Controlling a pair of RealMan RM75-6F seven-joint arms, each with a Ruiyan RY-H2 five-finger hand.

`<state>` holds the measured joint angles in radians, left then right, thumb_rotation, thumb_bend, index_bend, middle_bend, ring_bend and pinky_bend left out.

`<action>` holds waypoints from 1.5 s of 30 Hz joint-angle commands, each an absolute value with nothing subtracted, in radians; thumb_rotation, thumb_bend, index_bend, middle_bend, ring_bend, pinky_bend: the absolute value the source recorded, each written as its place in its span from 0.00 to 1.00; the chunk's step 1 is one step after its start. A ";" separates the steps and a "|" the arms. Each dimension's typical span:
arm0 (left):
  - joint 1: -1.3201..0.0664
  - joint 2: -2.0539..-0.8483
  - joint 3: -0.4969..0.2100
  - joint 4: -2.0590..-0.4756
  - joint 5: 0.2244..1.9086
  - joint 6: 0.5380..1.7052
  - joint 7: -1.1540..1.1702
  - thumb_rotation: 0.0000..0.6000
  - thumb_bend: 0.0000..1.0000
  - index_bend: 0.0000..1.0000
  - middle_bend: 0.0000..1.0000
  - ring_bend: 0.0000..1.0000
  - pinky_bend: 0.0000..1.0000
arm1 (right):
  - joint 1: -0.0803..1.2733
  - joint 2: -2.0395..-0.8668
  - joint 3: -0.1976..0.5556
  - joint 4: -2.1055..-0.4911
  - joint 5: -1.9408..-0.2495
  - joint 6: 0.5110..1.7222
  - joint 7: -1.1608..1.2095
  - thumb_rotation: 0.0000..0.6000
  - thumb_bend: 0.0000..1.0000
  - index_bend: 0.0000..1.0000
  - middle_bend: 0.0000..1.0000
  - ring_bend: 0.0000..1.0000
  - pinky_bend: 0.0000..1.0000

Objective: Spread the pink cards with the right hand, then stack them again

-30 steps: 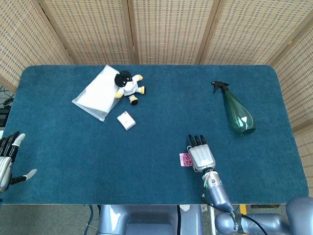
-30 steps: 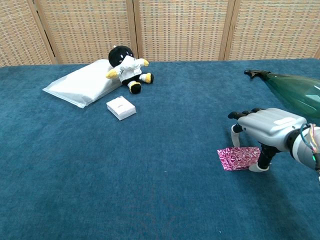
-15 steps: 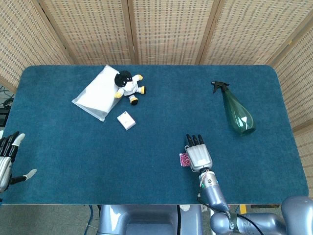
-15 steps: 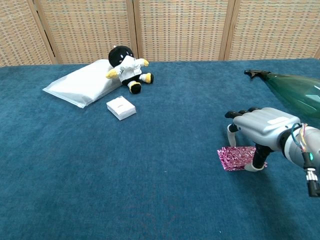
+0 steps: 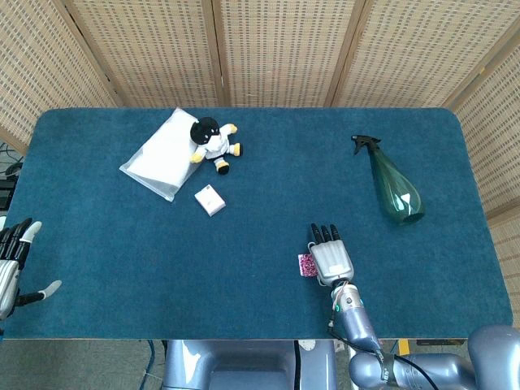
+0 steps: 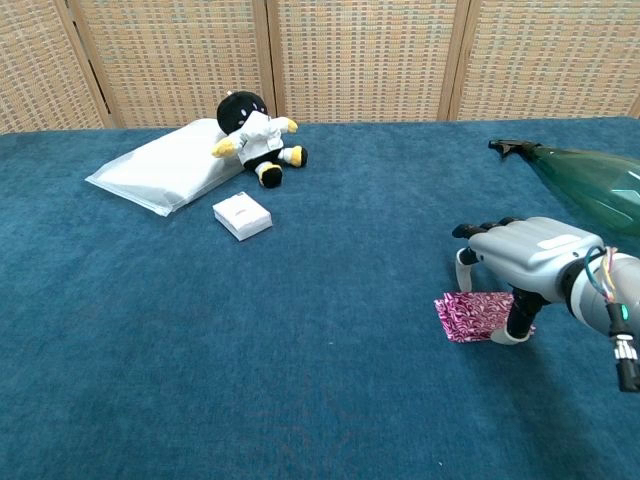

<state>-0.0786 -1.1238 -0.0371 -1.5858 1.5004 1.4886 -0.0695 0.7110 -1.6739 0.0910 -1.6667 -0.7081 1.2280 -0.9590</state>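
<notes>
Pink cards: the stack (image 6: 477, 315) lies flat on the blue bench (image 6: 300, 360), under the right hand's thumb side, partly covered by it.
Right hand: the right hand (image 6: 524, 262) arches palm-down over the cards, fingertips (image 6: 464, 268) and thumb planted around the stack; whether it clamps them I cannot tell.
Left hand: the left hand (image 5: 15, 264) hangs far off at the bench's opposite edge, fingers apart, holding nothing.
Beyond the right hand: green spray bottle (image 5: 394, 185) lying on its side.
Far across: plush doll (image 5: 213, 143), white pouch (image 5: 158, 154), small white box (image 5: 210, 200).
</notes>
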 commanded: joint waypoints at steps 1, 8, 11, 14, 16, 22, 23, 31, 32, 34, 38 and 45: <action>-0.079 -1.124 -0.037 -1.586 1.500 1.489 -0.069 1.00 0.00 0.00 0.00 0.00 0.00 | 0.712 -1.672 0.092 -1.671 -0.710 1.228 -0.957 1.00 0.26 0.32 0.01 0.00 0.04; -0.078 -1.125 -0.037 -1.585 1.502 1.490 -0.071 1.00 0.00 0.00 0.00 0.00 0.00 | 0.718 -1.672 0.096 -1.676 -0.703 1.227 -0.961 1.00 0.26 0.31 0.01 0.00 0.04; -0.079 -1.124 -0.037 -1.584 1.502 1.490 -0.072 1.00 0.00 0.00 0.00 0.00 0.00 | 0.718 -1.671 0.095 -1.678 -0.700 1.228 -0.963 1.00 0.26 0.31 0.01 0.00 0.05; -0.078 -1.125 -0.036 -1.583 1.503 1.490 -0.074 1.00 0.00 0.00 0.00 0.00 0.00 | 0.719 -1.667 0.095 -1.687 -0.701 1.231 -0.961 1.00 0.26 0.31 0.01 0.00 0.04; -0.078 -1.125 -0.037 -1.583 1.503 1.490 -0.075 1.00 0.00 0.00 0.00 0.00 0.00 | 0.717 -1.658 0.096 -1.705 -0.710 1.236 -0.957 1.00 0.26 0.31 0.01 0.00 0.05; -0.079 -1.125 -0.038 -1.582 1.502 1.490 -0.075 1.00 0.00 0.00 0.00 0.00 0.00 | 0.698 -1.564 0.096 -1.799 -0.803 1.252 -0.891 1.00 0.26 0.31 0.01 0.00 0.05; -0.079 -1.125 -0.038 -1.582 1.502 1.490 -0.075 1.00 0.00 0.00 0.00 0.00 0.00 | 0.689 -1.541 0.093 -1.811 -0.833 1.252 -0.862 1.00 0.26 0.31 0.01 0.00 0.05; -0.076 -1.132 -0.037 -1.573 1.510 1.503 -0.071 1.00 0.00 0.00 0.00 0.00 0.00 | 0.524 -1.357 -0.015 -1.606 -1.366 1.389 -0.330 1.00 0.09 0.20 0.00 0.00 0.05; -0.076 -1.133 -0.038 -1.571 1.511 1.504 -0.070 1.00 0.00 0.00 0.00 0.00 0.00 | 0.501 -1.353 -0.024 -1.563 -1.399 1.421 -0.274 1.00 0.05 0.18 0.00 0.00 0.05; -0.075 -1.136 -0.039 -1.570 1.512 1.507 -0.066 1.00 0.00 0.00 0.00 0.00 0.00 | 0.459 -1.345 -0.035 -1.494 -1.434 1.473 -0.183 1.00 0.01 0.10 0.00 0.00 0.04; -0.074 -1.142 -0.041 -1.568 1.511 1.515 -0.052 1.00 0.00 0.00 0.00 0.00 0.00 | 0.385 -1.308 -0.066 -1.434 -1.443 1.510 -0.111 1.00 0.00 0.00 0.00 0.00 0.01; -0.071 -1.152 -0.046 -1.564 1.508 1.524 -0.028 1.00 0.00 0.00 0.00 0.00 0.00 | 0.276 -1.261 -0.107 -1.478 -1.459 1.572 -0.055 1.00 0.00 0.00 0.00 0.00 0.00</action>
<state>-0.0715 -1.1505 -0.0445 -1.5649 1.5089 1.5229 -0.0308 0.3323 -1.2896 -0.0780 -1.4582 -1.4331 1.5277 -0.0973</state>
